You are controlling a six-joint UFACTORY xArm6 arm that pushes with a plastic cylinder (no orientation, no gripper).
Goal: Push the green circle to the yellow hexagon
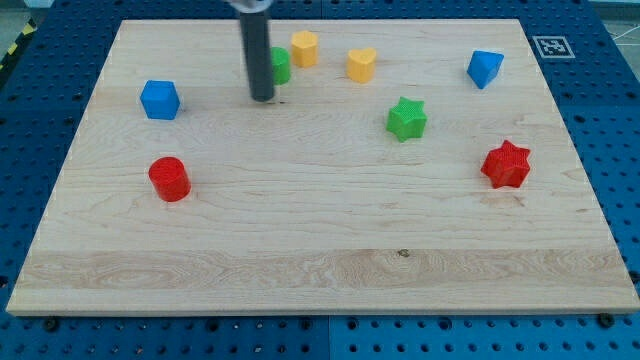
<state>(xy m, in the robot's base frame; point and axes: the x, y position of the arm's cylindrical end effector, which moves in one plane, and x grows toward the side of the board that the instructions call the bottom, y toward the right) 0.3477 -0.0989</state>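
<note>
Blue perforated metal surrounds a pale wooden board [320,260]; a black-and-white marker tag [552,46] sits off its top right corner, and no readable writing shows. I carry no jaws, only a dark rod, so nothing is held. My tip [262,98] rests on the board near the view's top. Green circle [281,65] sits just right of the rod, half hidden behind it, apparently touching. Yellow hexagon [305,47] lies just up-right of the circle. Farther right of my tip: yellow heart [362,64], green star [406,119], blue block [485,68], red star [506,165]. Left: blue cube [159,100]. Below-left: red cylinder [169,178].
</note>
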